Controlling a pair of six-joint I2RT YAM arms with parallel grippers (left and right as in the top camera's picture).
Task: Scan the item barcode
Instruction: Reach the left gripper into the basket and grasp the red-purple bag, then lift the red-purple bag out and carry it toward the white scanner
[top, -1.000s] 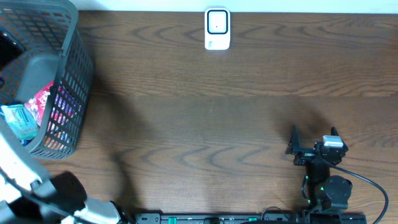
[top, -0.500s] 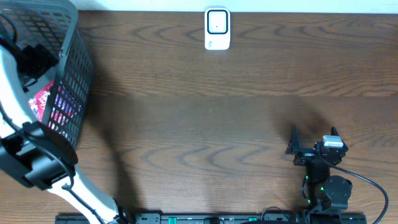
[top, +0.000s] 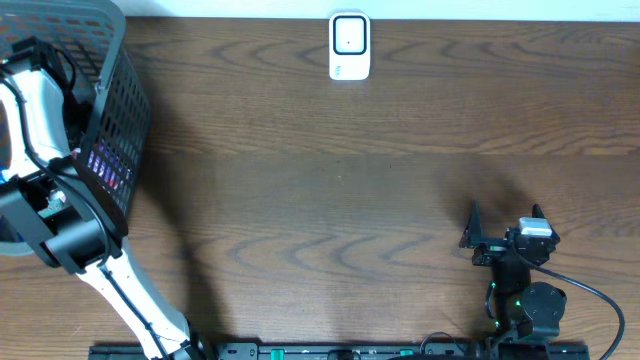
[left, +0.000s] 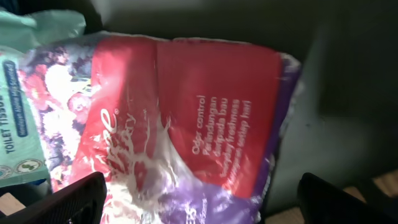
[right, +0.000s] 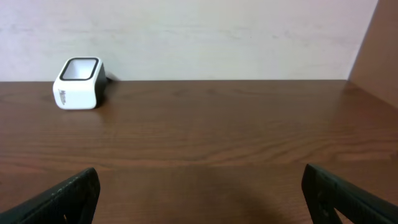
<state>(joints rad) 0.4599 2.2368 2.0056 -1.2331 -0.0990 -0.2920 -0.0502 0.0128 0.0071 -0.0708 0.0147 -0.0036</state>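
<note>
The item, a red and purple floral packet (left: 186, 112), lies in the grey mesh basket (top: 118, 120) at the table's far left. My left arm (top: 35, 110) reaches down into that basket. Its gripper (left: 205, 205) hangs open just above the packet, one finger on each side and touching nothing. No barcode shows on the packet's visible face. The white barcode scanner (top: 349, 46) stands at the back middle of the table and also shows in the right wrist view as the scanner (right: 79, 83). My right gripper (top: 505, 212) rests open near the front right, empty.
A teal toilet tissue pack (left: 18, 124) lies beside the packet in the basket. The basket's dark walls (left: 348, 74) close in around the left gripper. A pale wall (right: 199, 37) backs the wooden table (top: 330, 200).
My left arm has dropped from above the basket down into it, now covering the packs there. The right arm has not moved.
</note>
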